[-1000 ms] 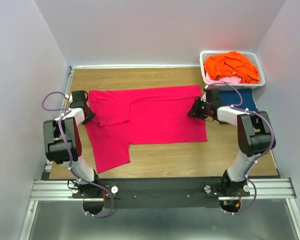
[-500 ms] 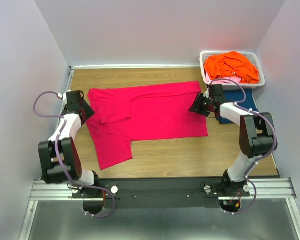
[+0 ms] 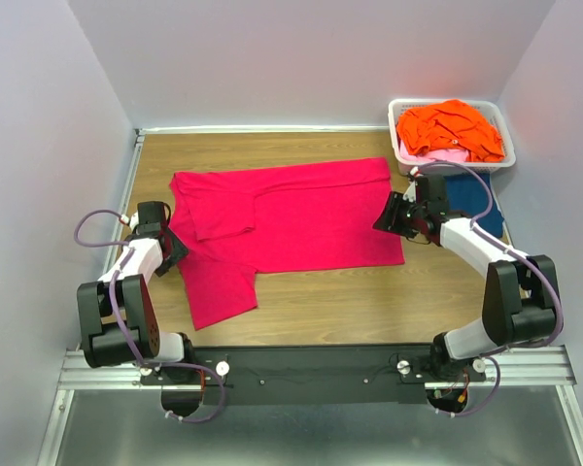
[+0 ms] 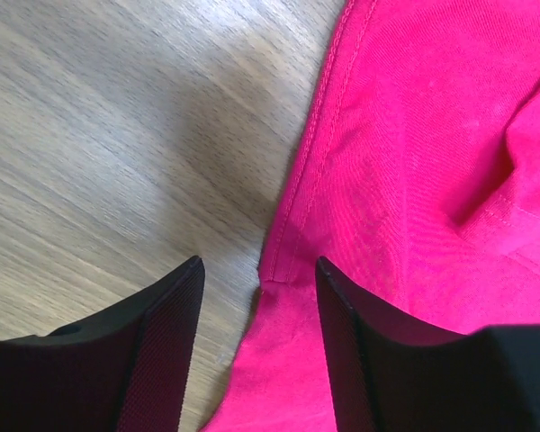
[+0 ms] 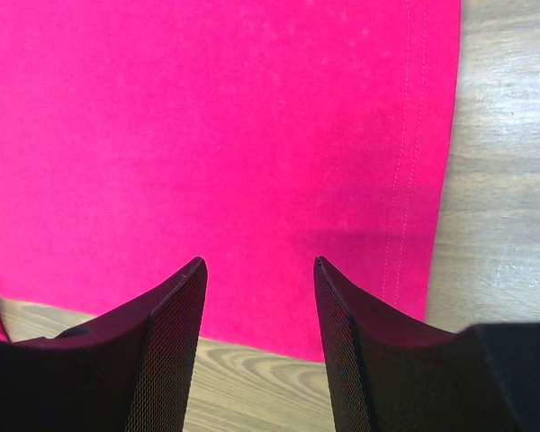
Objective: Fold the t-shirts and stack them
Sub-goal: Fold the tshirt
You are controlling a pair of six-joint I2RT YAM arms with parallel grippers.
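My left pincer (image 4: 256, 270) is released, its fingers spread over the side hem of the magenta t-shirt (image 3: 291, 218). My right pincer (image 5: 259, 265) is released above the opposite hem. The shirt lies partly folded on the worktop (image 3: 321, 311). At the far right, an orange t-shirt (image 3: 452, 129) fills the basket (image 3: 447, 101), with a dark blue t-shirt (image 3: 478, 197) just in front

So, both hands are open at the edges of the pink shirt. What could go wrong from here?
The left hand straddles only the hem of the magenta shirt, so a grasp may slip or catch just one layer. The right hand hangs over cloth near a corner, so the two sides could lift unevenly. The right arm passes above the dark blue shirt and might drag it.
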